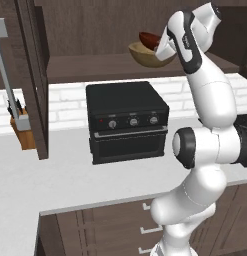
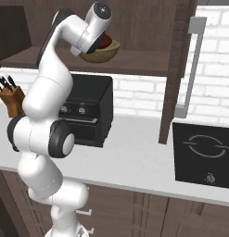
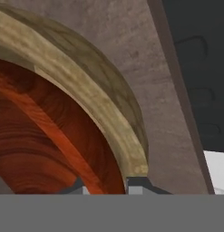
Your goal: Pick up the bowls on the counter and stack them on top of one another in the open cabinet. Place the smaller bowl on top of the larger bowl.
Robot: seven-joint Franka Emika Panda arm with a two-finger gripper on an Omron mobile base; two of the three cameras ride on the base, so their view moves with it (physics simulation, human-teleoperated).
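The larger bowl [image 1: 140, 55] [image 2: 104, 53], wide and tan, sits on the shelf [image 1: 85, 67] of the open cabinet, above the counter [image 1: 55, 175]. The smaller bowl [image 1: 148, 38] [image 2: 106, 42], glossy dark red, is tilted inside it with its rim sticking up. My gripper [image 3: 108, 186] reaches into the cabinet and is shut on the red bowl's rim [image 3: 63, 140]. In the hand view, the tan bowl's thick rim [image 3: 86, 86] curves just outside the red one. My hand hides the right part of both bowls in the left base view.
A black toaster oven [image 1: 126, 120] [image 2: 90, 109] stands on the counter right below the shelf. A knife block [image 1: 22, 127] [image 2: 9, 99] is further left. The cabinet's dark door [image 1: 37, 75] [image 2: 176, 69] hangs open. A black cooktop [image 2: 204, 152] lies at the right.
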